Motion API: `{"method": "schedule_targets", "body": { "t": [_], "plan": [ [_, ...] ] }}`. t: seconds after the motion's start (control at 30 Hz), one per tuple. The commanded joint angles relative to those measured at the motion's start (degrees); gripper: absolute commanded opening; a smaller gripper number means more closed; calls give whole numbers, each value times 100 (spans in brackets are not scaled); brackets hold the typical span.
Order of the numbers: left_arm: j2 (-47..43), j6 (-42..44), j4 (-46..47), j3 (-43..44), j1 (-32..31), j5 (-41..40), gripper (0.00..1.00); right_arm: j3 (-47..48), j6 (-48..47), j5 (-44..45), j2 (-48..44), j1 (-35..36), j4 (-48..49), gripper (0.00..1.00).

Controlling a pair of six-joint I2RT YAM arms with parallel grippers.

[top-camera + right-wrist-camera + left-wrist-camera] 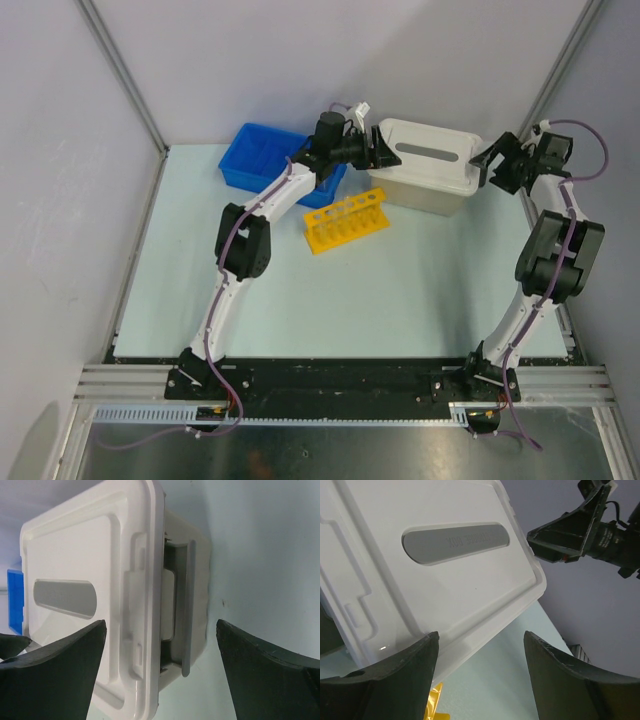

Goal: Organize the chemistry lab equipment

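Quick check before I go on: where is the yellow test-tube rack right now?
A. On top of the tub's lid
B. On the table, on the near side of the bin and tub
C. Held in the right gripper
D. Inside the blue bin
B: the top view shows the yellow rack lying on the table, on the near side of the blue bin and the tub.

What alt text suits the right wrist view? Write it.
The open right gripper faces the latch end of a beige tub with a white lid. A blue bin shows at the left edge.
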Motion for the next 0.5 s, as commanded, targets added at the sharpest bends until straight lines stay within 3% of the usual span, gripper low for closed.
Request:
{"method": "schedule_targets", "body": {
  "t": [0.0,0.17,0.47],
  "plan": [
    [-34,-92,-140,-88,-67,29,75,124,138,-345,164,53,256,95],
    [-27,-107,-135,-89,-72,38,75,106,155,-276,265,167,277,87],
    [-39,-110,-119,-109,-72,59,75,112,-133,409,180,485,-14,61]
  ]
}}
